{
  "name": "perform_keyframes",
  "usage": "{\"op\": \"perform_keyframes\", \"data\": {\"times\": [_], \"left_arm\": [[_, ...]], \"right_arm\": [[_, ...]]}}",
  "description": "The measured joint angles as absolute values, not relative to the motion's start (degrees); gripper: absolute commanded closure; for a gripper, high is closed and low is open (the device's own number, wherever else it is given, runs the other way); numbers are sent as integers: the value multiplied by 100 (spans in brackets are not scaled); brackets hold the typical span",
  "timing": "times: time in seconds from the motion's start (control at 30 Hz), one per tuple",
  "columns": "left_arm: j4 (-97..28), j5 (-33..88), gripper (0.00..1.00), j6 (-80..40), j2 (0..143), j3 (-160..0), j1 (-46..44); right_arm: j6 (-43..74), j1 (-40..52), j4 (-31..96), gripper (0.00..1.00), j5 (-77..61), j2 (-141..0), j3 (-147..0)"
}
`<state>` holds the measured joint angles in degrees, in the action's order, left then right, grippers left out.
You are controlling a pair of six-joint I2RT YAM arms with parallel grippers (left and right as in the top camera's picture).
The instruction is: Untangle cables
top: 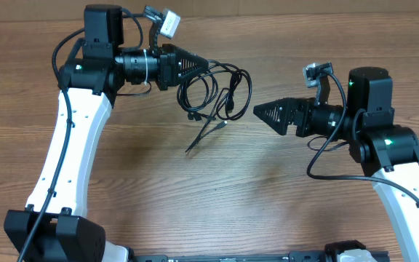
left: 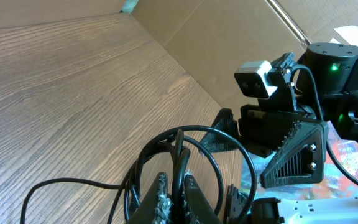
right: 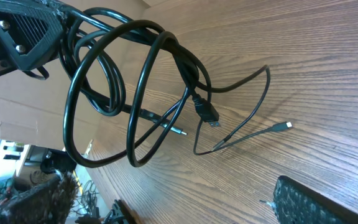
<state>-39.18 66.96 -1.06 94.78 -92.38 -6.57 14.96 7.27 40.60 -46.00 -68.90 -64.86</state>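
Black cables [top: 229, 100]: looped bundle pinched in my left end effector [top: 206, 67], far centre of the wooden bench [top: 195, 189], plug ends trailing nearer. Right end effector [top: 257, 111]: jaws wide apart, holding nothing, just right of the bundle.

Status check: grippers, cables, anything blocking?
Left gripper shut on the cables, loops hanging from it, loose ends on the table. Right gripper open, apart from the cables. Nothing seen in the way.

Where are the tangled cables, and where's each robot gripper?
cables [right: 207, 114]: right wrist view, on a black plug.
left gripper [top: 201, 65]: overhead view, at its tip.
right gripper [top: 262, 112]: overhead view, at its tip.
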Motion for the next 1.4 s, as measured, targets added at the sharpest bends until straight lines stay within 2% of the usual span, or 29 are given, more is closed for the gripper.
{"op": "perform_keyframes", "data": {"times": [1.4], "left_arm": [[-4167,6606,96,-104,9478,-9238,-657]], "right_arm": [[1496,727,4058,0,-4600,-6890,-6486]]}}
